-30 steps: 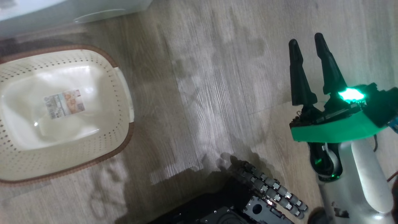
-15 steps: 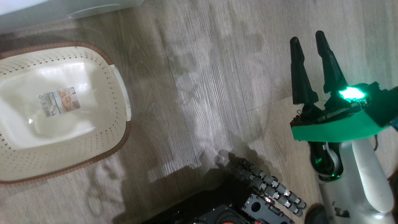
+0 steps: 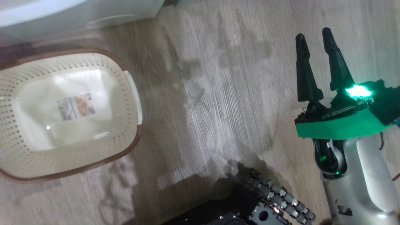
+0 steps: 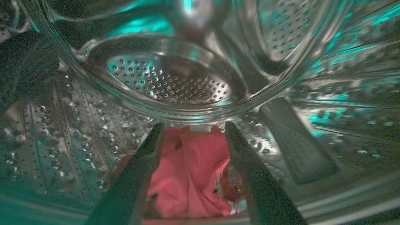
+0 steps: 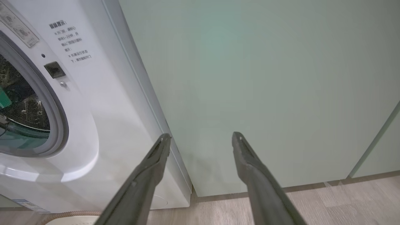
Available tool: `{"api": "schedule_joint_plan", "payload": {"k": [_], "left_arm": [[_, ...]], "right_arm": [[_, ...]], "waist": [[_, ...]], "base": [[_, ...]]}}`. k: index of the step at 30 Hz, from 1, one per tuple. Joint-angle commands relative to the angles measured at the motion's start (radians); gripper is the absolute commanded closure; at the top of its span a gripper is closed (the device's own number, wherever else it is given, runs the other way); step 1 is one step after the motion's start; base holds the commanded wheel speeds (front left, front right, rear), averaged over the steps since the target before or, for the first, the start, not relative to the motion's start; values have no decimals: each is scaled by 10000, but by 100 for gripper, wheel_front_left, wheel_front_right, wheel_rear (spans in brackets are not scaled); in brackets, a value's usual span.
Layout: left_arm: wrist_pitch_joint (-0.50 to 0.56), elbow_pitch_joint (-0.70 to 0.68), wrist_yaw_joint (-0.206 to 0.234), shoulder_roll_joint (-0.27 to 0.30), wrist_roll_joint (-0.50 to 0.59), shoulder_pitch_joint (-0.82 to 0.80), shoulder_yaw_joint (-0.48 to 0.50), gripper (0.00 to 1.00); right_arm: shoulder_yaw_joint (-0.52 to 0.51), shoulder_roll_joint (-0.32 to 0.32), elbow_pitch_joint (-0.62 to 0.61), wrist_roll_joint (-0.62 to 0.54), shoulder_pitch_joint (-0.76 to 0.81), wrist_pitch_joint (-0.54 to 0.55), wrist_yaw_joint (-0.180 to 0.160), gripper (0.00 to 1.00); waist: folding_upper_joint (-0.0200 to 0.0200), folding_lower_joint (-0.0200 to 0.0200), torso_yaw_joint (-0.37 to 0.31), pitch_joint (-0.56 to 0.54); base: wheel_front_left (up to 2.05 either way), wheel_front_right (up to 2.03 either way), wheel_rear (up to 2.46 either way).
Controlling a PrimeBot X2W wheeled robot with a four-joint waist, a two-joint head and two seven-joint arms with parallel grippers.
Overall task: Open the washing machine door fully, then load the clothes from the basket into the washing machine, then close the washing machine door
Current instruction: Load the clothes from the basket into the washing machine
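Left hand [image 4: 193, 124] inside washing machine [image 4: 62, 125], fingers spread wide, gripping nothing; clothes [image 4: 190, 175] on drum bottom between fingers. Right hand [image 3: 313, 32] wide open, empty, above floor [image 3: 218, 93]. Basket [image 3: 125, 103] on floor.

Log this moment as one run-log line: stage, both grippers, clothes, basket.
stage: loading | left gripper: open, inside washing machine | clothes: red jersey lying ungripped inside it | right gripper: open, empty | basket: empty

Open floor [image 3: 218, 93] between basket [image 3: 123, 93] and right hand [image 3: 313, 32]
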Motion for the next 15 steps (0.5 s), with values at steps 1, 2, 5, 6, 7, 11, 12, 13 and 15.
{"api": "schedule_joint_plan", "payload": {"k": [1, 2, 5, 6, 7, 11, 12, 13, 15], "left_arm": [[-416, -481, 62, 249, -123, 452, 244, 0], [-663, -599, 91, 153, -169, 761, 267, 0], [-1377, -1181, 200, -175, -338, 1844, 353, 0], [-1593, -1452, 268, -309, -413, 2266, 395, 0], [-1794, -1781, 350, -471, -483, 2699, 432, 0], [-2270, -3455, 772, -1037, -552, 4558, 496, 0], [-2315, -3907, 875, -1158, -547, 5061, 480, 0], [-2360, -4375, 997, -1261, -504, 5541, 468, 0], [-2430, -5740, 1424, -1491, -307, 6965, 409, 0]], "right_arm": [[36, -31, -234, -126, 324, -62, 0, 0], [-10, -31, -207, -199, 381, -62, 0, 0], [-113, -31, -149, -438, 566, -62, 0, 0], [-134, -31, -124, -511, 636, -62, 0, 0], [-183, -31, -111, -593, 719, -62, 0, 0], [-307, -31, -81, -798, 1009, -62, 0, 0], [-319, -31, -51, -869, 1072, -62, 0, 0], [-332, -31, -22, -938, 1128, -62, 0, 0], [-317, -31, 67, -1140, 1291, -62, 0, 0]], "waist": [[0, 0, 243, -407], [0, 0, 333, -568], [0, 0, 619, -1067], [0, 0, 720, -1243], [0, 0, 853, -1417], [0, 0, 1319, -2069], [0, 0, 1404, -2224], [0, 0, 1505, -2396], [0, 0, 1735, -2858]], "base": [[0, 0, 0], [0, 0, 0], [0, 0, 0], [0, 0, 0], [0, 0, 0], [0, 0, 0], [0, 0, 0], [0, 0, 0], [0, 0, 0]]}}
